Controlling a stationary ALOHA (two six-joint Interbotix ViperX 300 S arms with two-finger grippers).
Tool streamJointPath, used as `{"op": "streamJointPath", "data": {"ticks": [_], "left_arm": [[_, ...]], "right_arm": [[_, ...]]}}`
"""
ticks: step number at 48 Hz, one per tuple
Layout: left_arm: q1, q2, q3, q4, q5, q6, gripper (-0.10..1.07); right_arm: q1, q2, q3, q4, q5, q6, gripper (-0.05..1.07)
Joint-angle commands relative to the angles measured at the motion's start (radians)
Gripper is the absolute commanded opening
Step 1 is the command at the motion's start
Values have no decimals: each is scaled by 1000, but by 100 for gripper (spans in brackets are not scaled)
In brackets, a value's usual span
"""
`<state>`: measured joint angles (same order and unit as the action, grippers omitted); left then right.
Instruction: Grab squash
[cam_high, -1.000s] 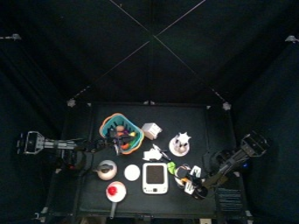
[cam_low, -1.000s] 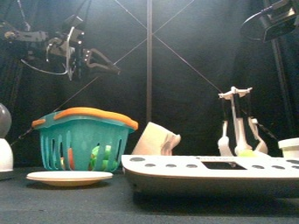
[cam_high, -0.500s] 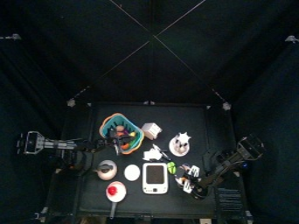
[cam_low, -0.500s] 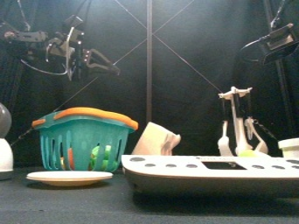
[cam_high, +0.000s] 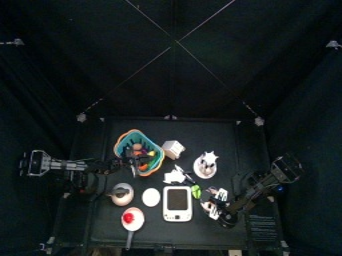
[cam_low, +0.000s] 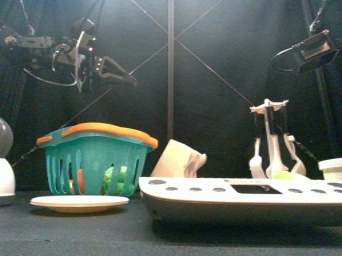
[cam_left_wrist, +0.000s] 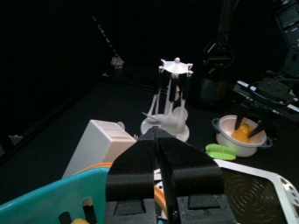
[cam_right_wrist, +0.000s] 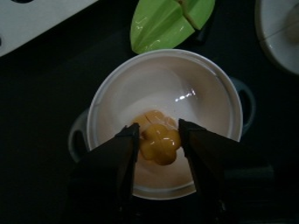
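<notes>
1. The squash (cam_right_wrist: 158, 143), a small yellow-orange lumpy piece, is seen in the right wrist view lying inside a white bowl (cam_right_wrist: 117, 83), near the bowl's bottom.
2. The right gripper (cam_right_wrist: 160, 140) is held w/ one black jaw on each side of the squash; the jaws look pressed to its sides, so it is read as gripped, tho contact can't be fully confirmed.
3. Bowl: round, smooth, glossy, w/ small side handles. A green leaf-shaped item (cam_right_wrist: 170, 19) lies just beside its rim.
4. The left gripper (cam_left_wrist: 162, 166) is seen w/ its jaws clenched together, nothing between them, raised above a teal basket (cam_low: 96, 162) w/ an orange rim.
5. Basket wall is slatted plastic; contents are hard to make out.
6. In the front view a flat white toy stove blocks most of the table's right side; a white plate (cam_low: 79, 203) sits by the basket.
7. A white rack (cam_low: 273, 140) w/ hanging utensils stands behind the toy stove.
8. In the top view the bowl and squash are too small and are hidden under the right arm.
</notes>
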<state>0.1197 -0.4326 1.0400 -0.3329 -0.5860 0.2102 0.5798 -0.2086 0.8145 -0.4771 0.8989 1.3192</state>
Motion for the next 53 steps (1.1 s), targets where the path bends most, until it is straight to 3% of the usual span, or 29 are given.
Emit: {"op": "streamJointPath", "data": {"ticks": [1, 22, 26, 35, 43, 53], "left_arm": [[2, -2, -12, -2, -3, 0, 35], [2, -2, -8, -2, -3, 0, 35], [2, -2, -9, -2, -3, 0, 35], [2, -3, -8, -2, -3, 0, 35], [3, -3, -8, -2, -3, 0, 35], [3, -2, -8, -2, -3, 0, 35]], "right_arm": [[-5, -48, -44, -35, 29, -17, 56], [-14, -58, -77, -41, 60, -46, 57], [-9, -63, -67, -25, 60, -38, 65], [-2, -64, -14, -5, -3, -37, 95], [-6, -55, -5, -6, -97, -44, 95], [-14, -5, 14, -11, -107, -48, 95]]}}
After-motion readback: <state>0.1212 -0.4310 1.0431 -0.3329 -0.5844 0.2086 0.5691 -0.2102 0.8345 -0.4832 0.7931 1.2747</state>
